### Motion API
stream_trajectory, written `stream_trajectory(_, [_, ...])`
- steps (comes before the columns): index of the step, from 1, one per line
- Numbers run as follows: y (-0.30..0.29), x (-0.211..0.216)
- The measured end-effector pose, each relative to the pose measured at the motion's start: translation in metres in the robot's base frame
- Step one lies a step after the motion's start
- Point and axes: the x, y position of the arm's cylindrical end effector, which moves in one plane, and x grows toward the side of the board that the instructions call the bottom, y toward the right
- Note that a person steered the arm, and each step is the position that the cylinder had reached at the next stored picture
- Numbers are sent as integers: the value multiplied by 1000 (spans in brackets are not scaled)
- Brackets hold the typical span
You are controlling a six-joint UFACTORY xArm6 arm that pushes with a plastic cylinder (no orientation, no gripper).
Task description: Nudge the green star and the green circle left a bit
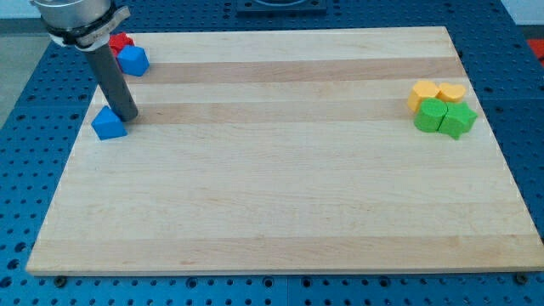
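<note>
The green star [460, 121] and the green circle [431, 116] sit side by side, touching, near the board's right edge. Two yellow blocks, one hexagon-like [422, 93] and one heart-shaped [451, 93], lie just above them and touch them. My tip [124, 116] is at the far left of the board, right beside a blue triangle block [108, 125], far from the green blocks.
A blue block [133, 59] and a red block [121, 41] sit at the top left corner, partly behind the rod. The wooden board [280, 195] lies on a blue perforated table [17, 170].
</note>
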Motion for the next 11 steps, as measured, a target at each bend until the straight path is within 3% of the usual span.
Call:
stream_trajectory(2, [27,-15])
stream_trajectory(6, [227,63])
stream_trajectory(9, [252,92])
stream_trajectory(11, [305,95])
